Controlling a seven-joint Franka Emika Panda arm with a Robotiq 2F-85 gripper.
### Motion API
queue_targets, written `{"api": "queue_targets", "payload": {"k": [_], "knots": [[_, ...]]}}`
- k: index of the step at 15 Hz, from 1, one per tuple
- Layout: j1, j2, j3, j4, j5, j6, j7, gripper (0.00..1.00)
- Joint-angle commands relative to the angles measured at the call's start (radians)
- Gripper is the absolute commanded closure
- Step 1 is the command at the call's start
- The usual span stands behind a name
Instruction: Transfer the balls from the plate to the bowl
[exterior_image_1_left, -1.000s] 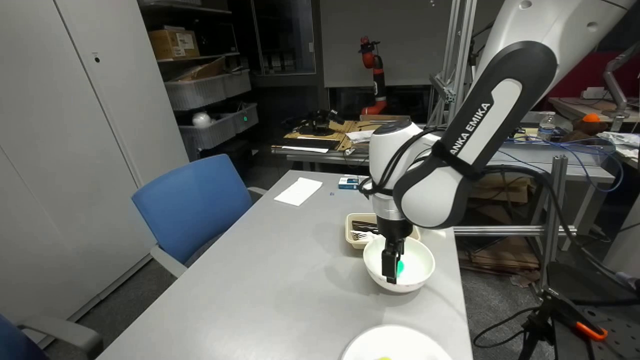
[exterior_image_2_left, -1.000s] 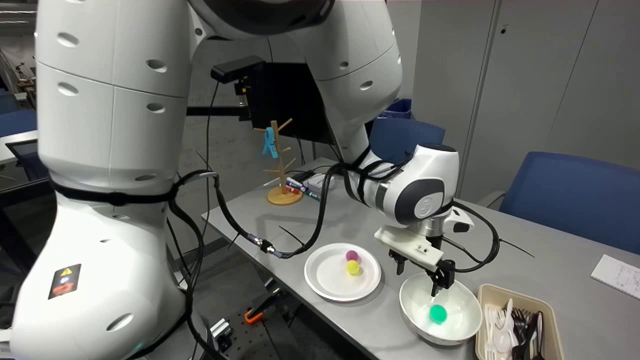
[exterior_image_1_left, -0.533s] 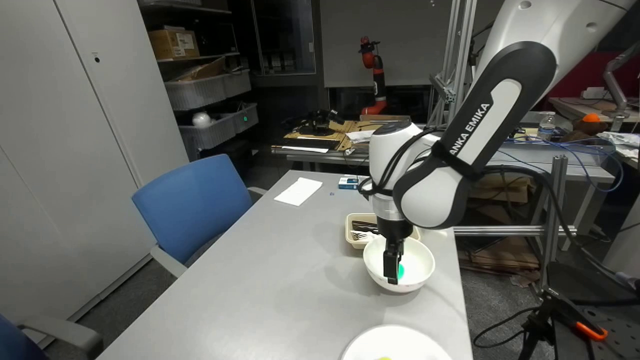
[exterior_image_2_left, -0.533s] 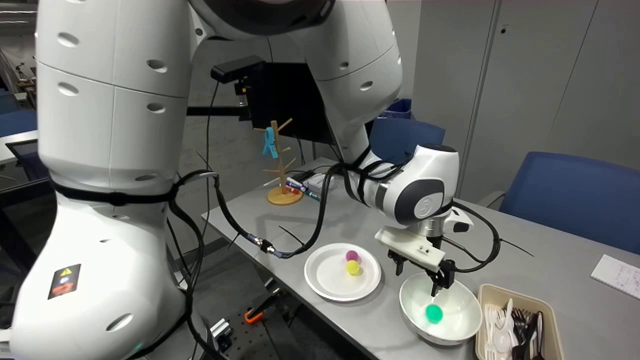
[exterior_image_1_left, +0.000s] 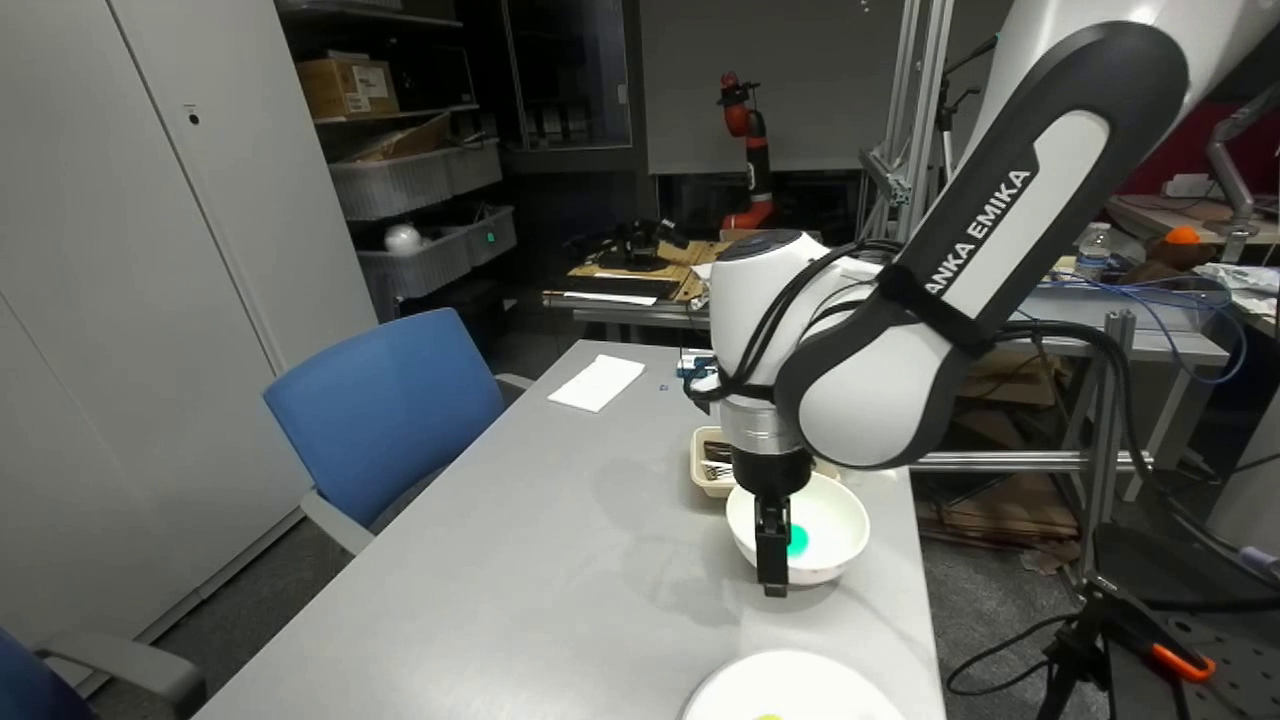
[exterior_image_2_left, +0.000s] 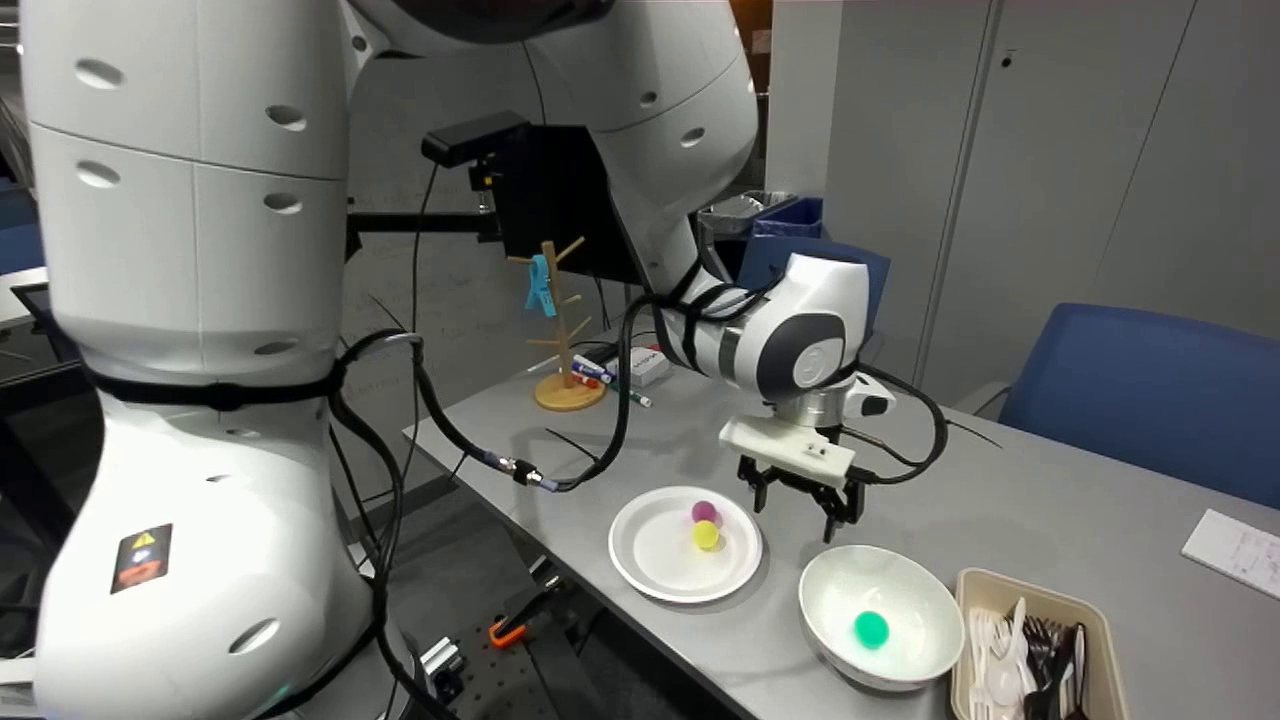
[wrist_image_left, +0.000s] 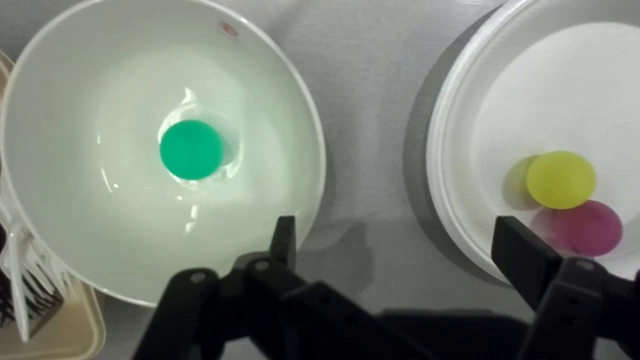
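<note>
A green ball (wrist_image_left: 191, 150) lies in the white bowl (wrist_image_left: 125, 235). On the flat white plate (exterior_image_2_left: 650, 565), a yellow ball (exterior_image_2_left: 705, 535) and a pink ball (exterior_image_2_left: 704, 512) rest against or very near each other. My gripper (wrist_image_left: 395, 227) is open with nothing between its fingers. It hangs above the table, between bowl and plate. In the wrist view one finger overlaps the bowl's edge and the other the plate's edge, partly in front of the pink ball. An exterior view cuts off most of the plate (exterior_image_1_left: 790, 685), with just a sliver of yellow showing.
A beige tray (exterior_image_2_left: 1100, 650) of plastic cutlery stands right beside the bowl. Farther along the table are a wooden peg stand (exterior_image_2_left: 568, 392) and several markers. White paper (exterior_image_1_left: 597, 383) lies near the far end, and a blue chair (exterior_image_1_left: 390, 400) stands alongside.
The open gripper has risen from over the bowl and shifted toward the plate. Inside the bowl the green ball has rolled slightly. The plate and its two balls have stayed put.
</note>
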Motion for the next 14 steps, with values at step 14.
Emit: {"api": "queue_targets", "payload": {"k": [14], "knots": [[0.126, 0.111, 0.0, 0.028, -0.128, -0.005, 0.043, 0.0]]}}
